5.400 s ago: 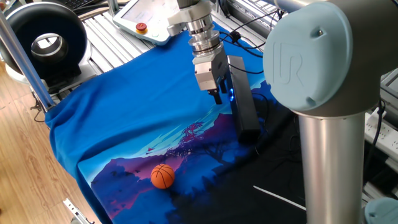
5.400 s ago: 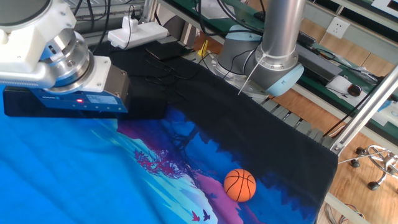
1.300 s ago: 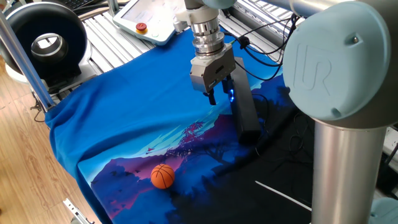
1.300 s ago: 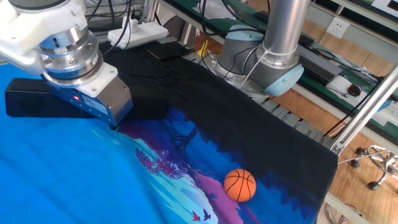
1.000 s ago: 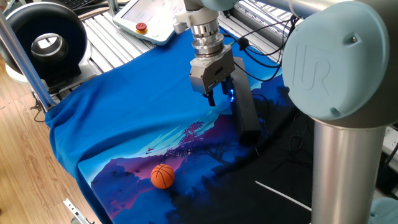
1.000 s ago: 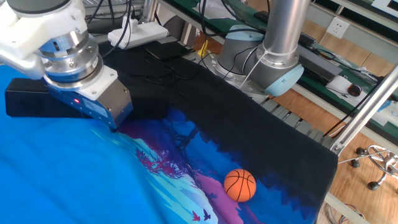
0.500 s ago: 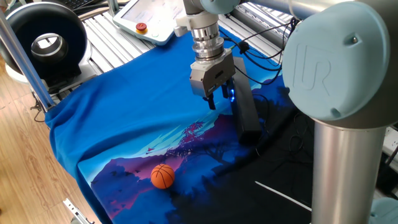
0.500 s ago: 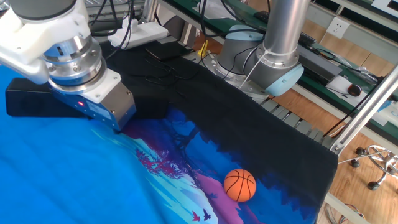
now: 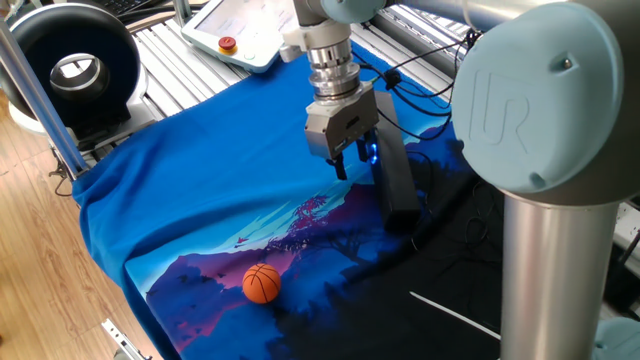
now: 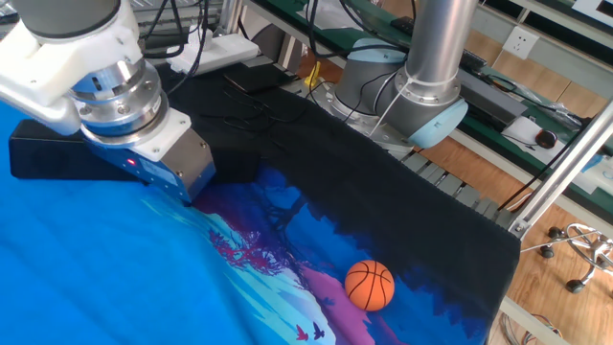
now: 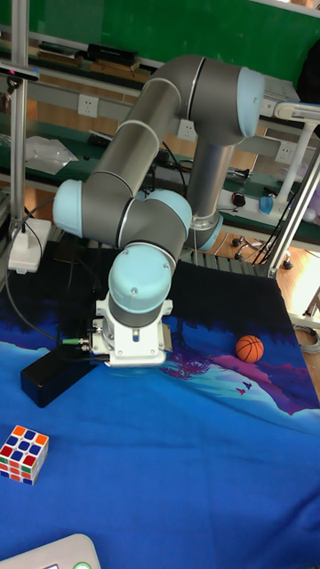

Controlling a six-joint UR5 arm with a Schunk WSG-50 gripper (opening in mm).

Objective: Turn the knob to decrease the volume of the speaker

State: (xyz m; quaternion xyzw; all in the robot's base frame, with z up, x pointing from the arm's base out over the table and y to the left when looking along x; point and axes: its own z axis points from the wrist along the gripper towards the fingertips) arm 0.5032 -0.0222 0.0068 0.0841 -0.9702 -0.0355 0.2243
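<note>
The speaker (image 9: 396, 187) is a long slim black bar lying on the blue cloth; it also shows as a black bar (image 10: 46, 153) behind the wrist, and its end (image 11: 51, 374) sticks out to the left. The knob (image 9: 371, 153) shows only as a bright blue glow at the speaker's left edge. My gripper (image 9: 351, 165) points down at a slant over it, its dark fingers partly open at the glow, not shut on the knob. In the other two views the wrist housing (image 10: 158, 153) hides the fingers and the knob.
An orange ball (image 9: 262, 283) lies on the cloth near the front edge. A Rubik's cube (image 11: 22, 452) sits at the near left. A round black ring-shaped device (image 9: 75, 65) and a teach pendant (image 9: 235, 30) stand beyond the cloth. Cables run behind the speaker.
The gripper has turned about its own axis while staying over the speaker's blue glow; its housing sits at a new angle. The speaker and the ball have not moved.
</note>
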